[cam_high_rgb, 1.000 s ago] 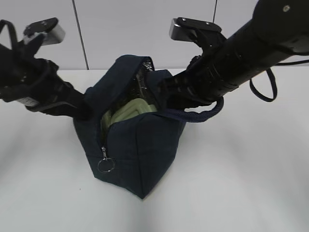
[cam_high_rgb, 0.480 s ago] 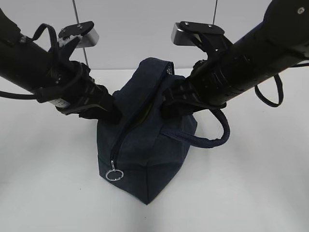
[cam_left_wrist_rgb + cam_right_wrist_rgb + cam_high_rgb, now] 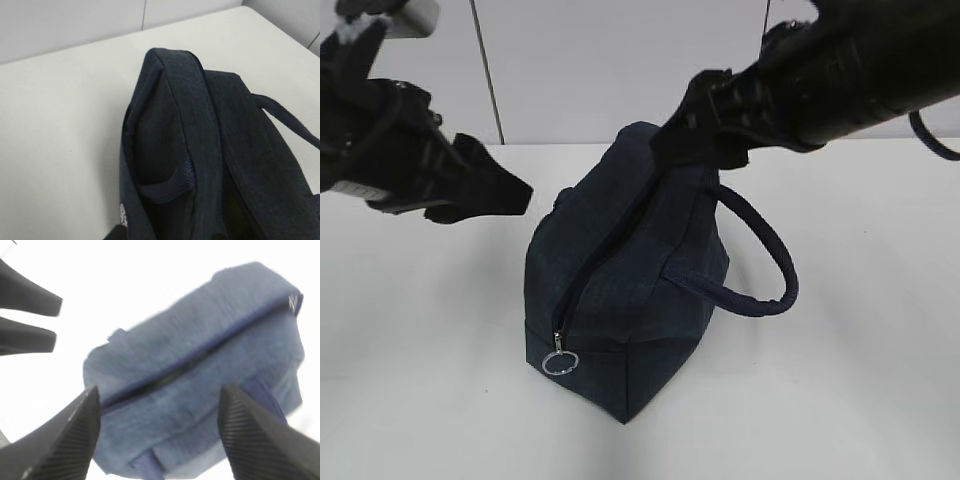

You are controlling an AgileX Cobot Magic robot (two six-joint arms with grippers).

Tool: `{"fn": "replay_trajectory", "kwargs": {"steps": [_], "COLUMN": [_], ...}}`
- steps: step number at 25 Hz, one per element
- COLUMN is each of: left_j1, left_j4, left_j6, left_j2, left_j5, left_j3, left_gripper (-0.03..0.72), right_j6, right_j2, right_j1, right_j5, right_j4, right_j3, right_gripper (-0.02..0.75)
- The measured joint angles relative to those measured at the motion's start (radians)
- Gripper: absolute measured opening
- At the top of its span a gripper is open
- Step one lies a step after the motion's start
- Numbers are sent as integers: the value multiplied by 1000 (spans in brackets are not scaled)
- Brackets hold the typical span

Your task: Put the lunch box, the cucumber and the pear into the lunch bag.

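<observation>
The dark navy lunch bag stands on the white table, its top zipper slit nearly closed and the metal ring pull hanging at the front. It also fills the left wrist view and shows in the right wrist view. My left gripper is open and empty, off to the bag's left and clear of it. My right gripper is wide open and empty above the bag's top. The lunch box, the cucumber and the pear are hidden.
A rope-like loop handle sticks out to the bag's right. The white table runs to a pale wall at the back.
Both grippers have let go of the bag's mouth and drawn back, the left one leftward, the right one upward. The mouth has fallen to a narrow slit, hiding the pale green lid.
</observation>
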Motion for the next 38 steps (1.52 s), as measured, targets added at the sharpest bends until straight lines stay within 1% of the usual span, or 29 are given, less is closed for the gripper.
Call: {"fn": "replay_trajectory", "kwargs": {"steps": [2, 4, 6, 7, 9, 11, 12, 13, 14, 17, 19, 20, 21, 24, 28, 31, 34, 38], "left_j1": [0, 0, 0, 0, 0, 0, 0, 0, 0, 0, 0, 0, 0, 0, 0, 0, 0, 0], "left_j4": [-4, -7, -9, -9, -9, -9, -9, -9, -9, -8, -8, -8, -8, -8, -8, -8, -8, -8], "left_j6": [18, 23, 23, 23, 23, 23, 23, 24, 24, 27, 30, 31, 32, 32, 33, 34, 34, 34], "left_j2": [-77, -144, -204, -224, -259, -279, -286, -290, -292, -292, -292, -292, -292, -292, -292, -292, -292, -292], "left_j5": [-63, -114, -144, -150, -152, -153, -153, -153, -153, -154, -155, -155, -154, -152, -148, -134, -116, -113], "left_j3": [68, 136, 186, 208, 239, 259, 264, 267, 270, 272, 272, 272, 272, 272, 272, 272, 272, 272], "left_gripper": [308, 308, 308, 308, 308, 308, 308, 308, 308, 308, 308, 308, 306, 305, 302, 296, 294, 295], "right_j6": [-47, -149, -271, -324, -436, -503, -528, -537, -545, -527, -506, -479, -446, -294, -28, 87, 127, 133], "right_j2": [-39, -100, -148, -160, -189, -204, -207, -207, -207, -163, -110, -77, -48, 62, 222, 322, 422, 512], "right_j1": [17, 65, 129, 153, 227, 304, 372, 408, 471, 605, 656, 668, 672, 674, 676, 676, 676, 676], "right_j5": [-30, -118, -226, -280, -402, -501, -565, -598, -661, -809, -887, -923, -948, -1016, -1131, -1240, -1328, -1355], "right_j4": [49, 176, 290, 338, 427, 469, 483, 491, 499, 508, 505, 487, 464, 352, 132, 48, 26, 29], "right_j3": [32, 126, 245, 283, 379, 449, 495, 514, 543, 593, 603, 604, 604, 604, 604, 603, 575, 526], "right_gripper": [561, 561, 561, 561, 561, 561, 561, 561, 561, 547, 515, 508, 481, 454, 449, 448, 448, 445]}}
